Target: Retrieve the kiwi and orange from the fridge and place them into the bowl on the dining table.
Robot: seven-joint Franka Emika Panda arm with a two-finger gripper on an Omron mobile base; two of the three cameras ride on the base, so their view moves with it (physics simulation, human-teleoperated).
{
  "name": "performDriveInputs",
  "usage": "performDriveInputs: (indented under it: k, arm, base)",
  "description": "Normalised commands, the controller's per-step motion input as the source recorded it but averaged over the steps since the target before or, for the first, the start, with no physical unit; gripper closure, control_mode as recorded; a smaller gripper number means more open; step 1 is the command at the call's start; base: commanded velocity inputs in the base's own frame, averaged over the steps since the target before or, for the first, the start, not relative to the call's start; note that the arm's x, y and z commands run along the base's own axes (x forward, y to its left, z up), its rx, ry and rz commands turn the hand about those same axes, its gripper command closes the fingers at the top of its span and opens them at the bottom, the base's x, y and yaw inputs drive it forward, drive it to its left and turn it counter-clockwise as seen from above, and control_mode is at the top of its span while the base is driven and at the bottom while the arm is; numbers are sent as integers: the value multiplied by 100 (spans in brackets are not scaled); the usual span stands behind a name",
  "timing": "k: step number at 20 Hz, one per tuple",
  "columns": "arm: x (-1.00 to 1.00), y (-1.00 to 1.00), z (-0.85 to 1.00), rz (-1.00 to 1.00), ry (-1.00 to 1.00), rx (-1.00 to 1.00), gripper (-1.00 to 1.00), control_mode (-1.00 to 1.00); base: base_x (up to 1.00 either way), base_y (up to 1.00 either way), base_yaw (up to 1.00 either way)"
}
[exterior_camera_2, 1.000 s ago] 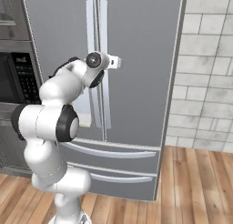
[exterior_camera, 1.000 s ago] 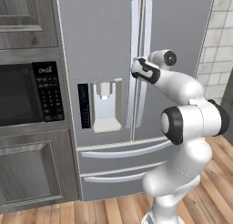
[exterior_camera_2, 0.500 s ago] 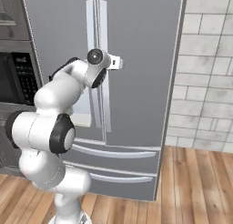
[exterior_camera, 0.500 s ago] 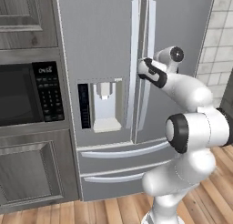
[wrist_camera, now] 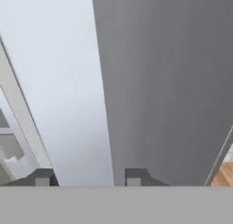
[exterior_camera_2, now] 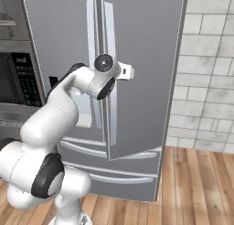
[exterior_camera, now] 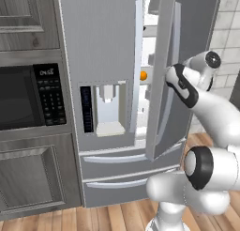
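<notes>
Grey-silver sheet fills most of the hand view, a pale vertical bar crossing its left half; the 2 dark fingertips point(wrist_camera: 133, 177) rise at the bottom edge with that bar standing between them. They look pinched onto the fridge door handle point(exterior_camera: 174, 61), though the contact itself is hidden.

Nearest in the left base view is the white arm, climbing from the lower right to the gripper point(exterior_camera: 171, 74) at middle right, pressed against the edge of the right-hand door. In the right base view the gripper point(exterior_camera_2: 127, 72) sits just above centre, against the vertical handles.

Behind it, the fridge point(exterior_camera: 101, 42) stands with its right door swung partly open, so a narrow slice of white interior shows at upper centre. In that gap the orange point(exterior_camera: 143, 75) rests on a shelf, just left of the gripper. The water dispenser panel point(exterior_camera: 107, 108) sits on the shut left door, with 2 drawers below.

Farther left, a built-in microwave point(exterior_camera: 28, 96) has a keypad with small white writing at its top, too blurred to read. Pale brick wall point(exterior_camera_2: 208, 68) fills the right of the right base view.
</notes>
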Motion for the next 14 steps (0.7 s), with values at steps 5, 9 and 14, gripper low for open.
performDriveInputs:
  k: [5,9,14]
  arm:
    - [-98,-99,1,0,-9,3,100,-100]
    - [-65,-73,17,0,-1,2,-100,-100]
    - [-59,-41,48,0,6,-1,-100,-100]
  base:
    - [0,0,0]
    - [0,0,0]
    - [0,0,0]
